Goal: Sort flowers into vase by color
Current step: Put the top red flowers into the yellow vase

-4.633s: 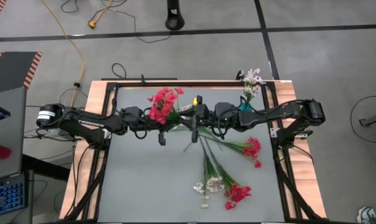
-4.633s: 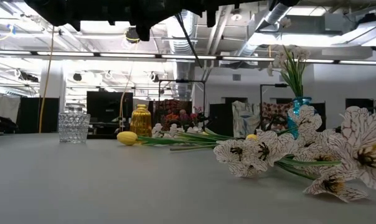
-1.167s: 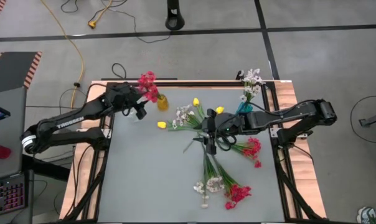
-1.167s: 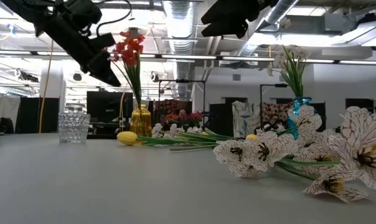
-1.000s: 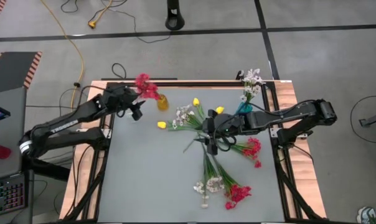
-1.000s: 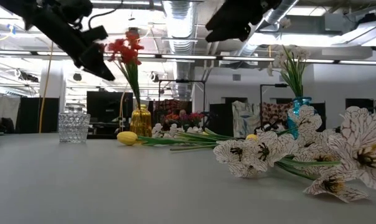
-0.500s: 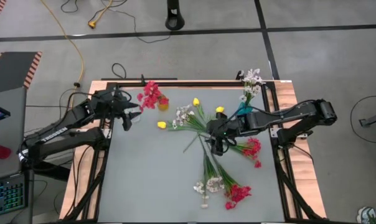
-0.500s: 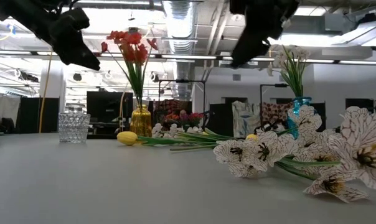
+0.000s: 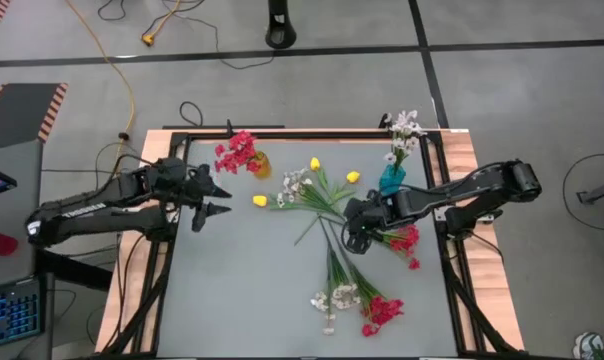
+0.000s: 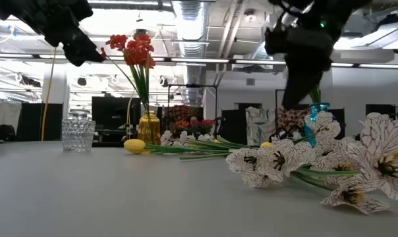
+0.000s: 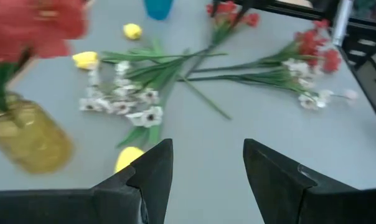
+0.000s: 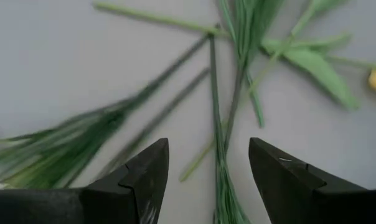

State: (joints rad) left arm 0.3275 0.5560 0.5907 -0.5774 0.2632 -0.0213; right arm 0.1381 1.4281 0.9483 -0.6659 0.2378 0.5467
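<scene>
two pincers are hanging empty over the worktop right now, and plenty of flowers are lying loose. nearest the front edge, a red spray and a white spray are resting side by side, their stems fanning back toward the middle. a little further in, another red spray is lying just beside the right pincer, which is hovering low over the crossing green stems with its fingers spread and nothing between them; by my read it is lining up on a stem for the next pick. over on the other side the left pincer is pointing in toward the middle, fingers spread wide, holding nothing, well apart from the pile. going further back, white blossoms and three yellow buds are sprawling in a loose bundle on the grey surface. at the far edge, the yellow vase is carrying red blossoms, the blue vase is carrying a white spray, and a clear glass is standing empty in the low view. so i'm judging this as partway along: one red bunch and one white bunch are sitting in vases, while two red sprays, the whites and every yellow are waiting.
</scene>
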